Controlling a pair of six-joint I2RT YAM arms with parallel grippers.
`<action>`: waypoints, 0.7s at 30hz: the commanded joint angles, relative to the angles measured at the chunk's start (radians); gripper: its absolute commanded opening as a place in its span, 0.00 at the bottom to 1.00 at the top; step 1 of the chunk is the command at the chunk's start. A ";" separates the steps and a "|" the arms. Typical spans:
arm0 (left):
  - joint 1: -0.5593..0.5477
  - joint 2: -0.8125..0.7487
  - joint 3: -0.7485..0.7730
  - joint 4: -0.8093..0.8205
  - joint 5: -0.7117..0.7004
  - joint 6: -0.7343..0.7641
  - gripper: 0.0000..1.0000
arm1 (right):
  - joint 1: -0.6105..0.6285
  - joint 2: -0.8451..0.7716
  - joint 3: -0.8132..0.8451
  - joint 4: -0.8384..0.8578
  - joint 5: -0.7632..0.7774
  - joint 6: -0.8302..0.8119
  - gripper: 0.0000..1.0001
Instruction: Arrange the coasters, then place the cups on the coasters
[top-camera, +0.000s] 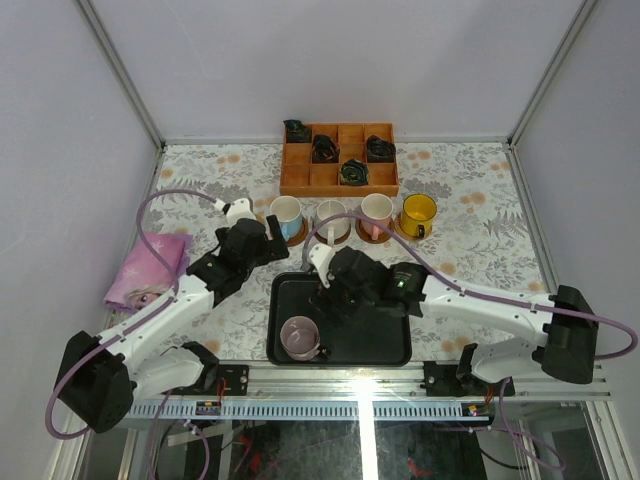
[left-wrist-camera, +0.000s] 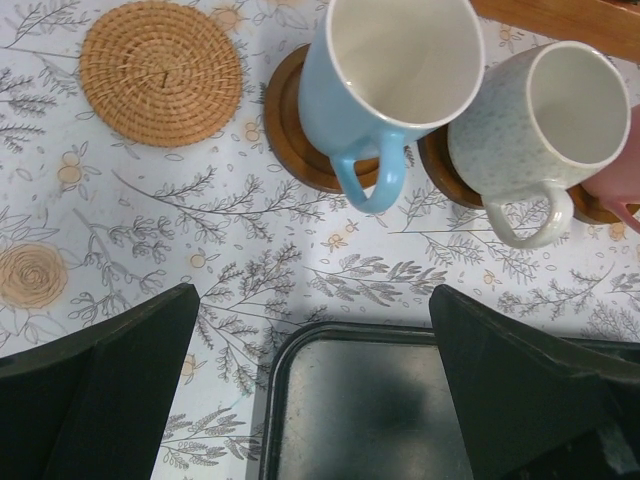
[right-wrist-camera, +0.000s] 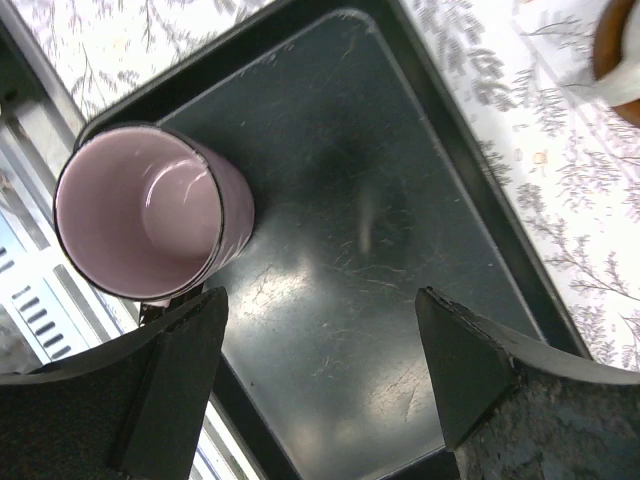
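Four cups stand in a row on coasters: light blue (left-wrist-camera: 390, 70) on a dark brown coaster (left-wrist-camera: 285, 130), cream-white (left-wrist-camera: 545, 120), pink (top-camera: 376, 213) and yellow (top-camera: 418, 212). A tan woven coaster (left-wrist-camera: 160, 72) lies bare to the left of the row. The mauve-grey cup (right-wrist-camera: 145, 210) stands upright in the black tray (right-wrist-camera: 350, 250) near its front left corner. My left gripper (left-wrist-camera: 315, 380) hangs open and empty over the tray's far left corner, just short of the blue cup. My right gripper (right-wrist-camera: 320, 375) is open above the tray, the mauve cup just beyond its left fingertip.
An orange wooden grid box (top-camera: 339, 158) with dark bundles sits behind the cups. A pink cloth (top-camera: 150, 268) lies at the table's left edge. The metal rail (top-camera: 330, 380) runs along the near edge right by the tray.
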 joint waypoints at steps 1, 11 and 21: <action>-0.006 -0.035 -0.029 -0.024 -0.077 -0.039 1.00 | 0.058 0.049 0.050 -0.022 0.052 -0.025 0.83; -0.007 -0.109 -0.074 -0.074 -0.150 -0.088 1.00 | 0.123 0.156 0.105 0.046 -0.004 -0.056 0.83; -0.006 -0.134 -0.110 -0.062 -0.135 -0.108 1.00 | 0.141 0.270 0.181 0.063 -0.057 -0.093 0.79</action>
